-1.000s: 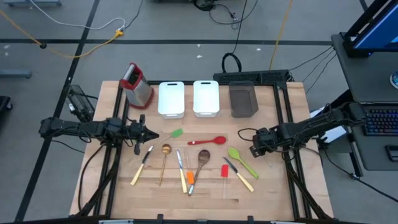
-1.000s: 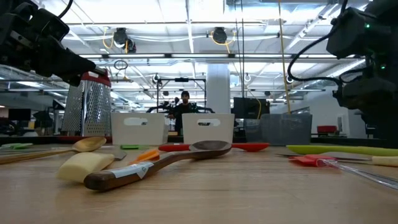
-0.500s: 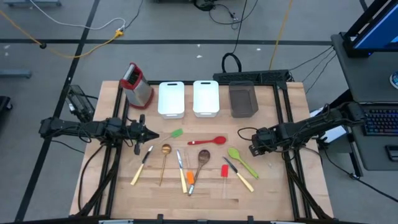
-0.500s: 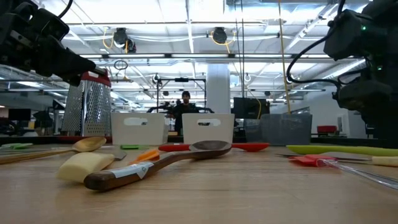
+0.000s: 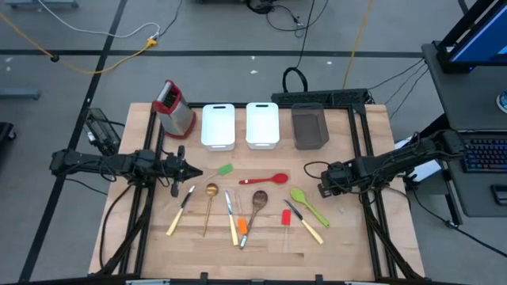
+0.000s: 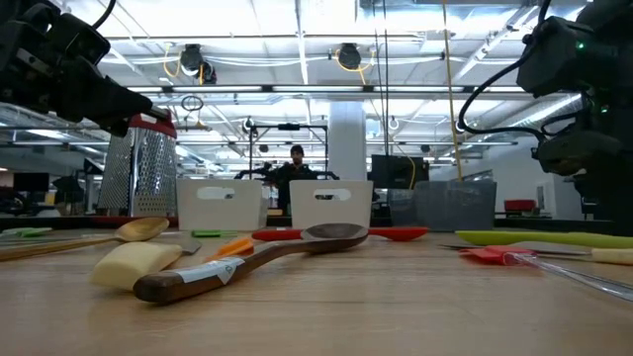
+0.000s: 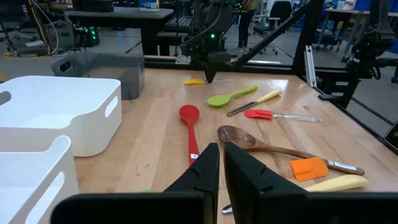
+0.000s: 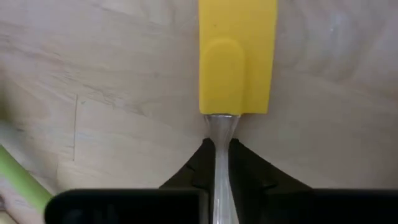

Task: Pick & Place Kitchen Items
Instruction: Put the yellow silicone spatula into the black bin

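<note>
A yellow spatula blade (image 8: 237,56) lies flat on the wooden table near the right edge, its clear handle running back between the fingers of my right gripper (image 8: 221,148), which is shut on it. In the high view that gripper (image 5: 329,190) covers the spatula. My left gripper (image 7: 221,158) waits shut at the table's left (image 5: 194,170), holding nothing. Across the middle lie a green spatula (image 5: 226,169), a red spoon (image 5: 265,180), a gold spoon (image 5: 211,202), a wooden spoon (image 5: 257,204), a green spoon (image 5: 307,202), a red spatula (image 5: 286,218) and cream-handled knives (image 5: 181,210). My right gripper pinches the yellow spatula's clear handle (image 8: 219,127) between its two fingers, just behind the blade. The fingers come from above, pointing down, one on each side of the handle. The blade lies flat on the table.
Two white trays (image 5: 218,125) (image 5: 262,124) and a grey tray (image 5: 310,127) stand along the far edge, with a red-topped metal grater (image 5: 176,107) at the far left. An orange spatula (image 5: 242,227) lies near the front. Bare wood shows at the near right.
</note>
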Controlling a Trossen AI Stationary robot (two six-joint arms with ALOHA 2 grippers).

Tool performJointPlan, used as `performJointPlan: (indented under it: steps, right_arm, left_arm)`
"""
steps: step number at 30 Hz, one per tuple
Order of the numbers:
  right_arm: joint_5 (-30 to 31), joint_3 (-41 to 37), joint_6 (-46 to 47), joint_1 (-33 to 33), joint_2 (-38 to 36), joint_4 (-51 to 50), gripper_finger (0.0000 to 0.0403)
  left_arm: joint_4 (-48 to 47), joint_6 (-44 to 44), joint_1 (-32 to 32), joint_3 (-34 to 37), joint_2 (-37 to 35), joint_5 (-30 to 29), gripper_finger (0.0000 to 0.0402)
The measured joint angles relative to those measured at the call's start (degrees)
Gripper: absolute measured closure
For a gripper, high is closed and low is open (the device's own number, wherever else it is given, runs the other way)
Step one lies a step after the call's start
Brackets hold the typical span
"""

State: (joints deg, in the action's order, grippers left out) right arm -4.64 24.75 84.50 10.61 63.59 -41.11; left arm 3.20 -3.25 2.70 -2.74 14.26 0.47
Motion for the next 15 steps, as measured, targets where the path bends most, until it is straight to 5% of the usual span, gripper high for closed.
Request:
performJointPlan:
  steps: [15]
  right_arm:
    - [3.4, 3.4, 0.1, 0.0, -2.4, 0.6, 0.0391]
  left_arm:
    - [0.0, 0.0, 0.0, 0.0, 0.0, 0.0, 0.0376]
